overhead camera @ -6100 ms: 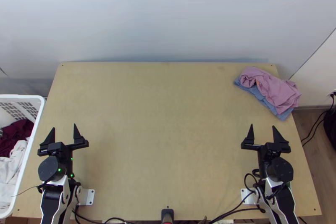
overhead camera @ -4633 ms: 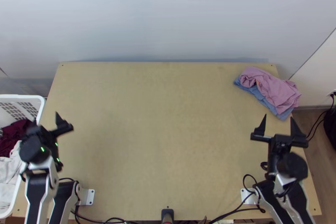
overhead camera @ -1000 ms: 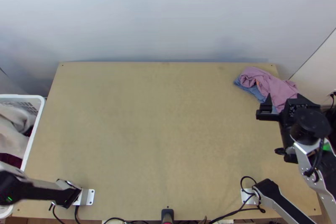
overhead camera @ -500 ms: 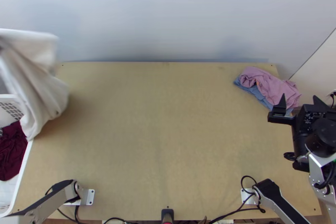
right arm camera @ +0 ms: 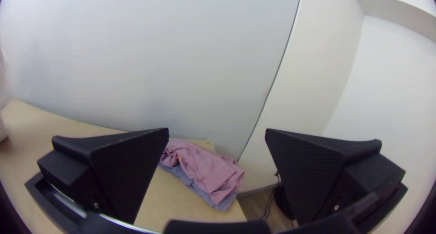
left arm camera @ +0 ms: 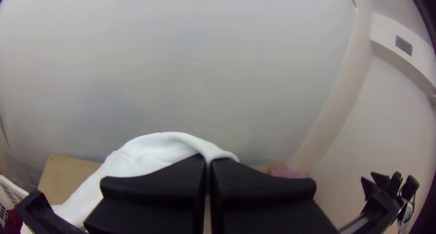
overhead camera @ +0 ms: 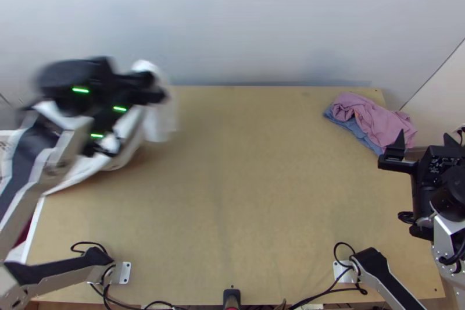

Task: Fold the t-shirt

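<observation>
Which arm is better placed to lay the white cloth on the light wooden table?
Left, likely: its black gripper is shut on the white cloth; the open right gripper is across the table.

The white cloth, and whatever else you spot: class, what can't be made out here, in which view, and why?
- Whether the white cloth is a t-shirt: top view, partly covered by the left arm and blurred.
- Which part is gripped: left wrist view, behind the left gripper's fingers.
- The basket's full contents: top view, behind that arm and cut by the left edge.
- The blue cloth's full shape: top view, under the pink cloth.
</observation>
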Controlling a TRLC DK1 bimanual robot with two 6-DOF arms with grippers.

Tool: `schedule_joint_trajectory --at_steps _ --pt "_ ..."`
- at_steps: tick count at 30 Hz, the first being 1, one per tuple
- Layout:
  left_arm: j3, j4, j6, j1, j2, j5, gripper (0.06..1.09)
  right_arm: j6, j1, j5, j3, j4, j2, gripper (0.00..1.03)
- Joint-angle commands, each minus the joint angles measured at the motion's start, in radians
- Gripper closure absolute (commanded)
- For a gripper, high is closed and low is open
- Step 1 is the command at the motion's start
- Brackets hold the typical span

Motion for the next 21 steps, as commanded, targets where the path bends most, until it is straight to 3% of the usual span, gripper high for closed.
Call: schedule_joint_trajectory --at_steps 1,9,21 --pt "-0.042 0.074 0.046 -0.317 0.171 -0.079 1.05 0.000 -0.062 -0.002 0.001 0.001 -0.002 0.04" --pt "0.096 0.099 0.094 -0.557 0.446 -0.079 1.05 0.031 -0.135 -0.002 -0.007 0.007 0.014 0.04" --pt "0.314 0.137 0.042 -0.699 0.772 -0.043 1.05 0.089 -0.232 -0.004 -0.080 0.007 -0.011 0.04"
